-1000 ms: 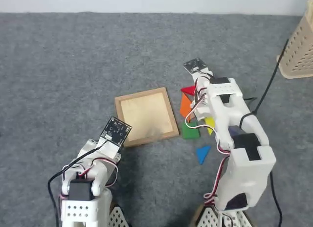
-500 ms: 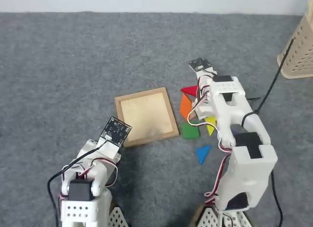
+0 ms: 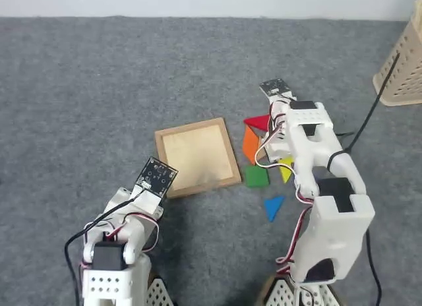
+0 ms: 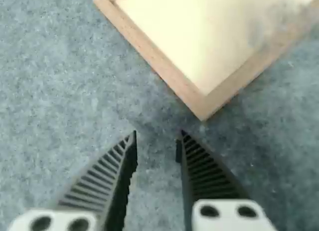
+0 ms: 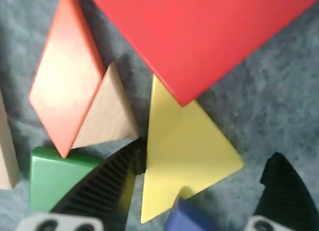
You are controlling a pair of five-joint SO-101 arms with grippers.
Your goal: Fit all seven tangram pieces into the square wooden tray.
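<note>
The tangram pieces [image 3: 256, 177] are recorded loose on the grey carpet [image 3: 99, 82] just beside the square wooden tray [image 3: 161, 157], with the right gripper [image 5: 204, 156] spread wide either side of the yellow triangle [image 5: 184, 141] and the left gripper [image 4: 155, 144] parted narrowly, holding nothing, near a tray corner.

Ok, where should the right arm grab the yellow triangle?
Probably from straight above, since the yellow triangle lies flat: one finger on its long straight edge, the other on the opposite corner. The open right gripper straddles it.
</note>
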